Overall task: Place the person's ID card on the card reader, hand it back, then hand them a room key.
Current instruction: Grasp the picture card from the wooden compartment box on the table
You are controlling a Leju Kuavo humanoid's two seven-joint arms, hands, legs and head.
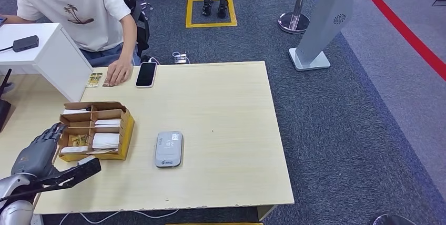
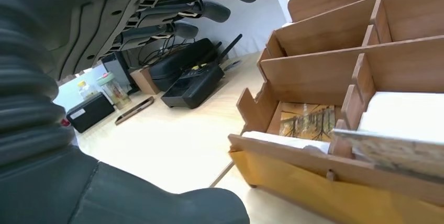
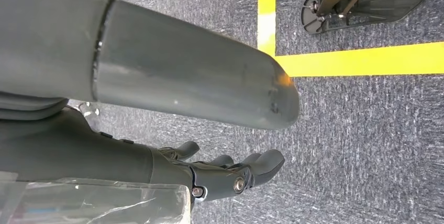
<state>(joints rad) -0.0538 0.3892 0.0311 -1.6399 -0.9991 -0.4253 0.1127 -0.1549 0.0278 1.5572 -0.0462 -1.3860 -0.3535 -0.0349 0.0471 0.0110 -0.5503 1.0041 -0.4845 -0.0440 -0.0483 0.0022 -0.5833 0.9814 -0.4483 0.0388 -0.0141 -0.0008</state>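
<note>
Grey card reader [image 1: 169, 149], one; one cardboard organizer [image 1: 96, 130]; both hands' fingers [image 2: 209, 9] spread, empty

The left robot hand [image 1: 39, 149] sits at eight o'clock, fingers spread, holding nothing. The right robot hand [image 3: 230, 174] hangs down, fingers loose and apart.

Black phone [image 1: 146, 74] at the table's [image 1: 226, 109] far edge — stanchion base [image 1: 293, 22] beyond

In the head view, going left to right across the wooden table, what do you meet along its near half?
Left hand → cardboard organizer box → grey card reader, then bare table to the right edge.
</note>
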